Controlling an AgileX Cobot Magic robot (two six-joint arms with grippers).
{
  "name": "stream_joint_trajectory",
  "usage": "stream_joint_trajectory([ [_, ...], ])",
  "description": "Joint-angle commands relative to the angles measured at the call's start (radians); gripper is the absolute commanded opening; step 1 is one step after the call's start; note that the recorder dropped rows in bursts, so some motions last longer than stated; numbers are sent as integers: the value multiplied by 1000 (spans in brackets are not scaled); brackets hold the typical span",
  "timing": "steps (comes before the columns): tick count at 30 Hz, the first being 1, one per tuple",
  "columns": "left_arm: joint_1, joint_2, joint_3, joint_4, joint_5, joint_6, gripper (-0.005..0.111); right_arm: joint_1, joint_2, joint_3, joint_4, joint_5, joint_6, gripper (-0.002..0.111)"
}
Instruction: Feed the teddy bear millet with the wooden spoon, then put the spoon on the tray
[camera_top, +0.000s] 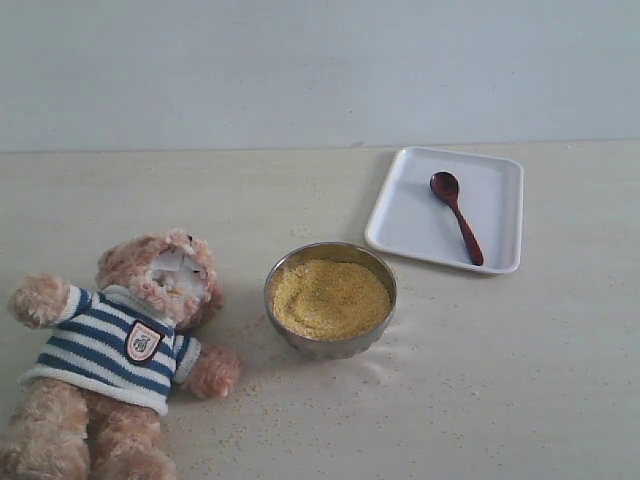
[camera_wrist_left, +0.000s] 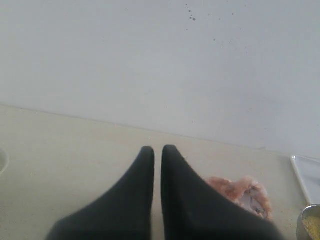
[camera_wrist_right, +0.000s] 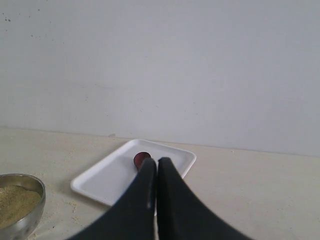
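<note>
The teddy bear (camera_top: 120, 350) lies on its back in the lower left of the exterior view, striped sweater and badge facing up, its head tipped toward the middle of the frame. Just right of its head stands the metal bowl (camera_top: 330, 347), heaped nearly to the rim with millet (camera_top: 330, 297). Loose grains are sprinkled over the table (camera_top: 520, 380) around the bowl and beside the bear's arm. Bowl and bear sit near each other, but I can't tell whether they touch.

The tray (camera_top: 400, 215) sits in the upper right, apart from the bowl. The wooden spoon (camera_top: 457, 215) lies flat on it, scoop toward the top of the frame, handle slanting down to the right and ending just short of the rim (it looks empty, though it is small at this range).

The left gripper (camera_wrist_left: 157, 150) has its two dark fingers drawn together with only a sliver of gap and nothing in them. Past them show the bear's fuzzy head (camera_wrist_left: 240, 192) and a corner of the tray (camera_wrist_left: 305, 175). The right gripper (camera_wrist_right: 156, 162) is likewise pinched closed and empty, with the spoon's scoop (camera_wrist_right: 141, 159) showing just beyond its tips on the tray (camera_wrist_right: 110, 177) and the bowl (camera_wrist_right: 25, 220) off to one side.
</note>
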Motion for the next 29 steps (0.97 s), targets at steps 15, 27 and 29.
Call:
stream_joint_trajectory([
  [15, -5, -2, 4, 5, -1, 8, 5, 1, -6, 4, 1, -19, 2, 0],
  [27, -5, -2, 4, 5, -1, 8, 5, 1, -6, 4, 1, -19, 2, 0],
  [29, -5, -2, 4, 5, -1, 8, 5, 1, -6, 4, 1, -19, 2, 0],
])
